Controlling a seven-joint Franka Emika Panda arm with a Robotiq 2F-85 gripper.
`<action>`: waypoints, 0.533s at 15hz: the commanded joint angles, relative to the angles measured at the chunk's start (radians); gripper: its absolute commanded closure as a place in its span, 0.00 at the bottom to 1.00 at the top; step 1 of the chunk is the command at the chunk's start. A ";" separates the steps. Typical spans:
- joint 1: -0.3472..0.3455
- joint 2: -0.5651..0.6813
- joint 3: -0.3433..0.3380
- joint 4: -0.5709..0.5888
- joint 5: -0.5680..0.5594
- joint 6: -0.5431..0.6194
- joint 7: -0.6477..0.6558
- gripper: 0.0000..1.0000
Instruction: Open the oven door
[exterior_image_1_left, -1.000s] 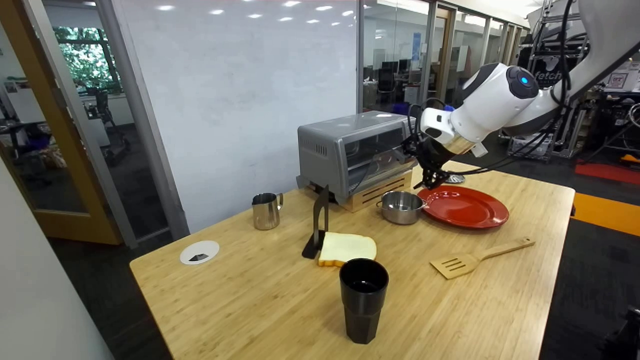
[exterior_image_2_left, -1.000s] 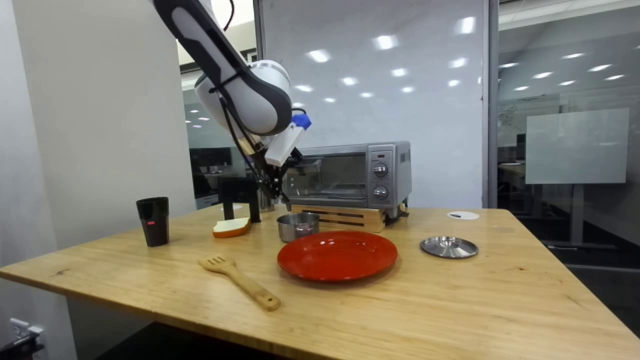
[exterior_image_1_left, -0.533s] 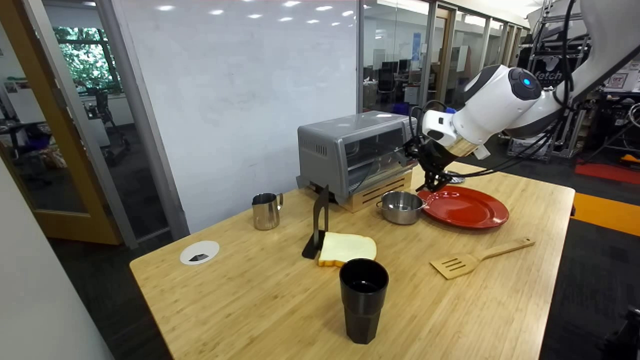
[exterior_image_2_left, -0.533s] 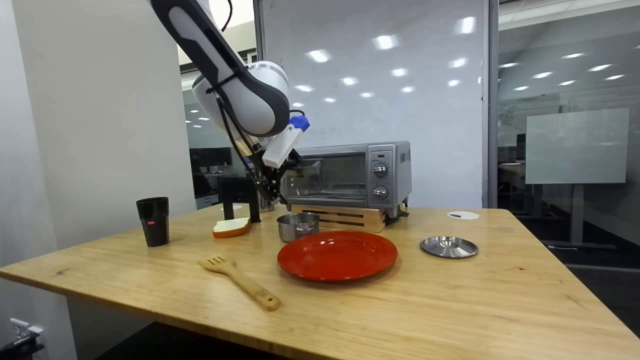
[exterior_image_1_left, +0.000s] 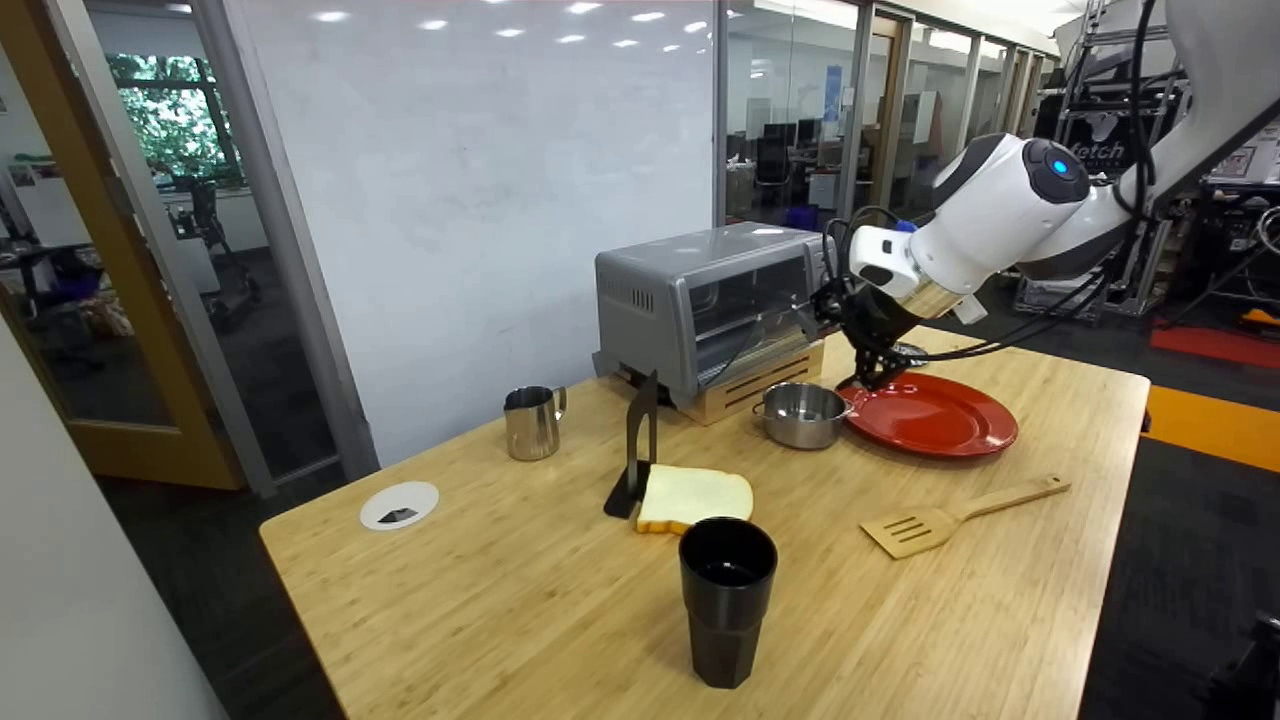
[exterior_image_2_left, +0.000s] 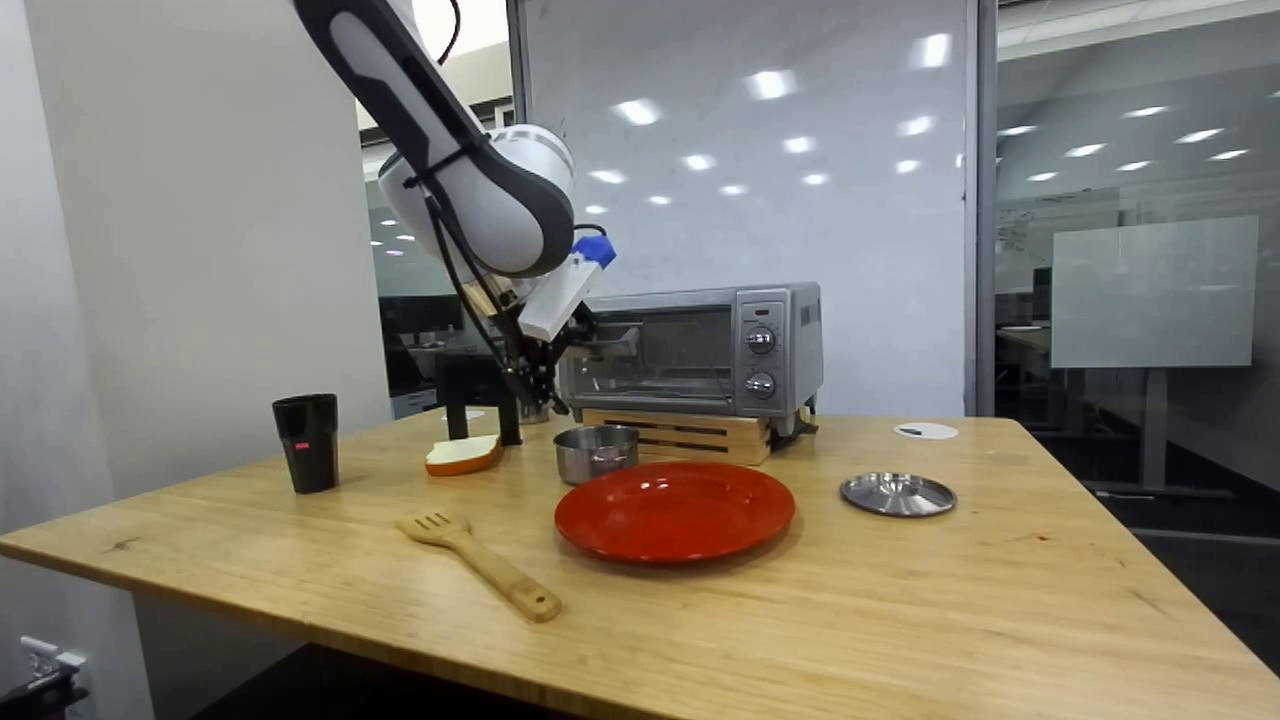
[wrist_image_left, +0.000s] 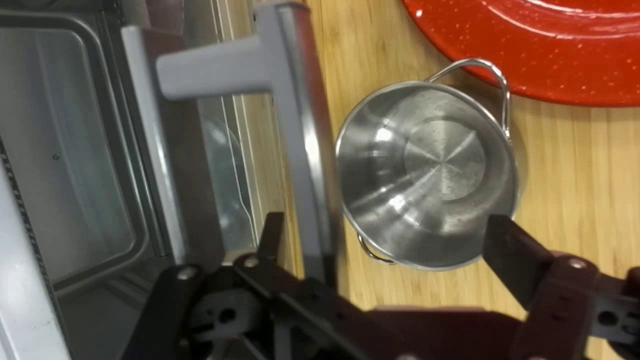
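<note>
The silver toaster oven (exterior_image_1_left: 650, 290) stands at the back of the table. Its oven door (exterior_image_1_left: 765, 340) is partly open, tilted outward at the top; the glass also shows in an exterior view (exterior_image_2_left: 670, 386). In the wrist view the door's metal top edge (wrist_image_left: 182, 160) and grey handle bar (wrist_image_left: 305, 145) stand out from the dark oven inside. My gripper (wrist_image_left: 387, 225) is open, fingers wide apart. The handle bar runs between the fingers, close to the left finger in the picture; whether they touch is unclear. In both exterior views my gripper (exterior_image_1_left: 838, 345) (exterior_image_2_left: 573, 365) is at the door's handle end.
A small steel pot (exterior_image_1_left: 803, 415) sits below the gripper, in front of the wooden stand (exterior_image_2_left: 690, 436). A red plate (exterior_image_1_left: 935, 414) lies beside it. A spatula (exterior_image_1_left: 930, 525), bread slice (exterior_image_1_left: 695, 495), black cup (exterior_image_1_left: 728, 600), steel pitcher (exterior_image_1_left: 532, 425) and lid (exterior_image_2_left: 898, 494) are on the table.
My gripper has moved slightly down and away from the oven. The door's handle edge has come down and outward a little with it, so the door is slightly wider open.
</note>
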 joint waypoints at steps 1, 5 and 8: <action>0.020 -0.020 -0.018 -0.039 0.000 0.008 -0.006 0.00; 0.022 -0.028 -0.017 -0.065 0.001 0.008 -0.006 0.00; 0.025 -0.031 -0.017 -0.079 0.002 0.008 -0.006 0.00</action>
